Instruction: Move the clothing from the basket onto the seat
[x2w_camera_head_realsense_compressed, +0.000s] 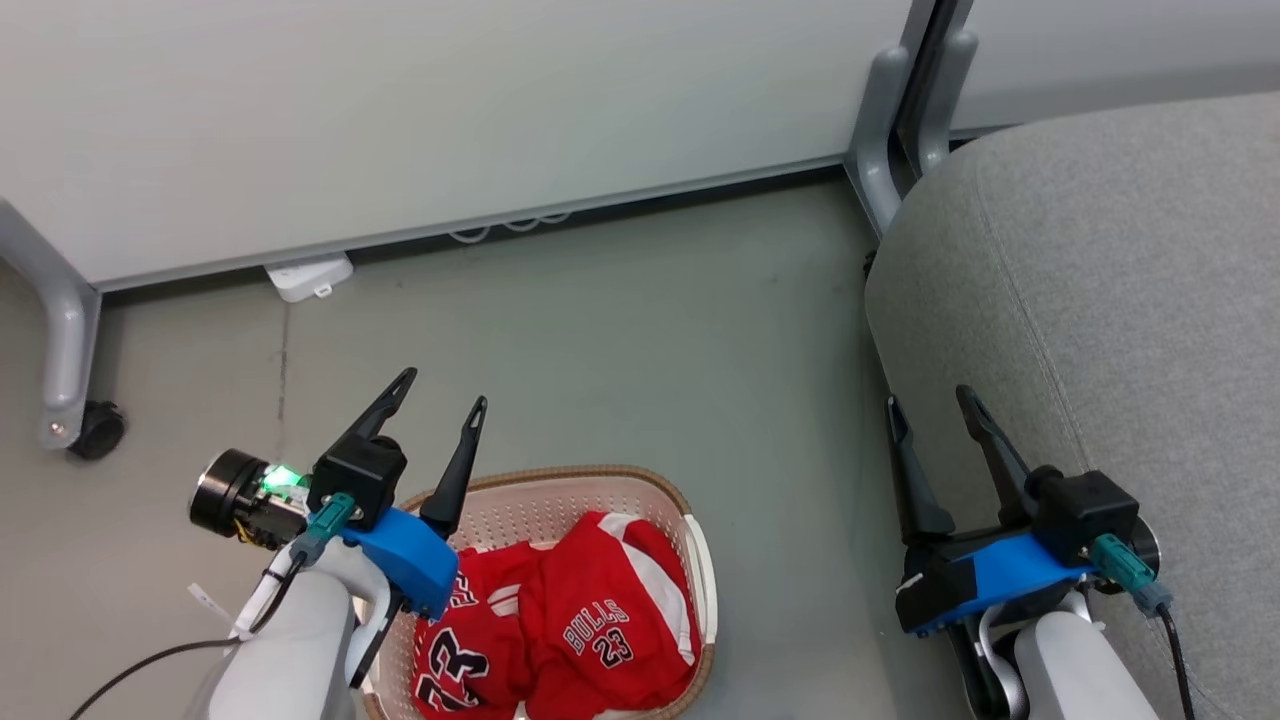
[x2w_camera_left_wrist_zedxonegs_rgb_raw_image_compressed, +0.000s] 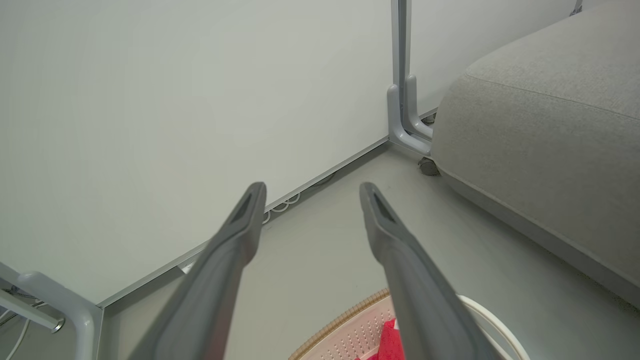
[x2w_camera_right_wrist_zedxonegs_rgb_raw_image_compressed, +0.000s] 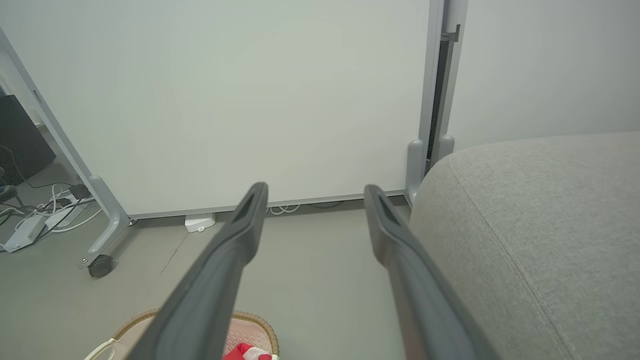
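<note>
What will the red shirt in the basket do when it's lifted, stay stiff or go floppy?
Probably floppy: the clothing lies crumpled in the basket, so it should droop from wherever it is pinched. It looks like thin fabric, so likely light. Pieces seem to overlap, so one may drag another up.

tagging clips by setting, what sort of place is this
Likely an office or lab corner: white partition panels on grey wheeled legs, loose cables and a white power strip on the grey floor.
</note>
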